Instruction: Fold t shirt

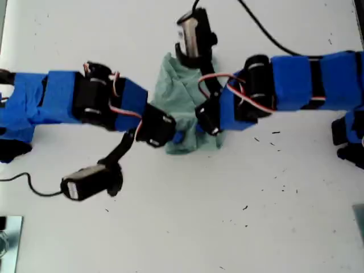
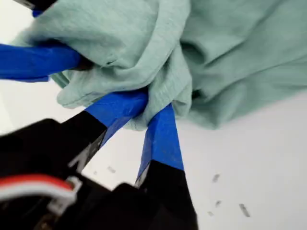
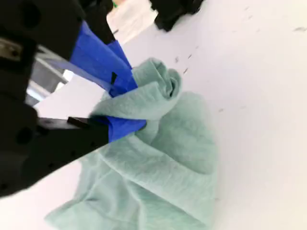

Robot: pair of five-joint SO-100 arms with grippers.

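Note:
The t shirt (image 1: 177, 94) is held, crumpled and pale green, partly lifted above the white table (image 1: 187, 227), between the two blue-taped arms. My first gripper (image 1: 172, 135) reaches in from the exterior view's left and is shut on a bunched fold at the cloth's near edge (image 2: 153, 103). My second gripper (image 1: 209, 126) comes from the exterior view's right and is shut on another fold close by (image 3: 134, 106). In the first wrist view the t shirt (image 2: 230, 57) fills the space beyond the fingers (image 2: 163, 134), and a blue finger (image 2: 38, 62) of the other gripper pokes into the cloth. The second wrist view shows the t shirt (image 3: 163, 167) rumpled.
Wrist cameras stick out from the arms, one (image 1: 85, 183) toward the near side and one (image 1: 194, 34) toward the far side. A black cable (image 1: 267, 31) runs across the far table. A dark base (image 1: 350, 136) sits at the exterior view's right edge. Small dark specks (image 1: 276, 132) dot the table.

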